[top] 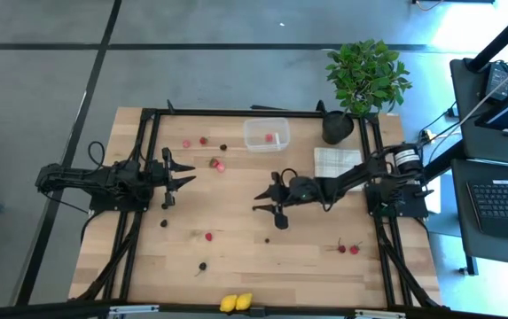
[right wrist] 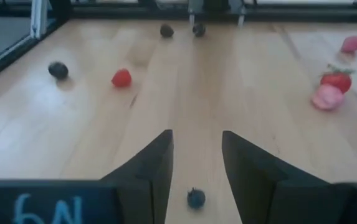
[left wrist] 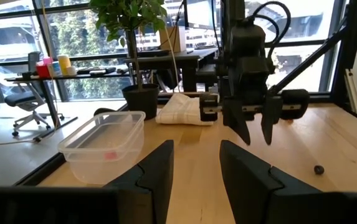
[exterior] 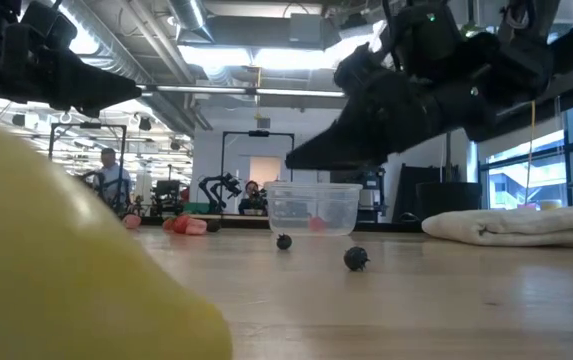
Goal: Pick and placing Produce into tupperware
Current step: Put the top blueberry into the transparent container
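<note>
Both arms hang over the wooden worktop (top: 236, 257), facing each other. The left end effector (top: 183, 172) sits at centre left of the overhead picture, its fingers parted and holding nothing. The right end effector (top: 265, 200) reaches in from the right, fingers likewise spread and empty, with a small dark berry (right wrist: 195, 198) lying on the wood just below the gap between them. The clear tupperware (top: 266, 135) stands at upper centre with a red piece (top: 269, 138) inside. More produce is scattered loose: red berries (top: 208, 237) and dark ones (top: 202, 266) across the lower half, pink pieces (top: 219, 165) near the left end effector, and two yellow lemons (top: 236, 302) at the bottom edge. A folded cloth (top: 337, 162) and a potted plant (top: 364, 75) sit at upper right.
</note>
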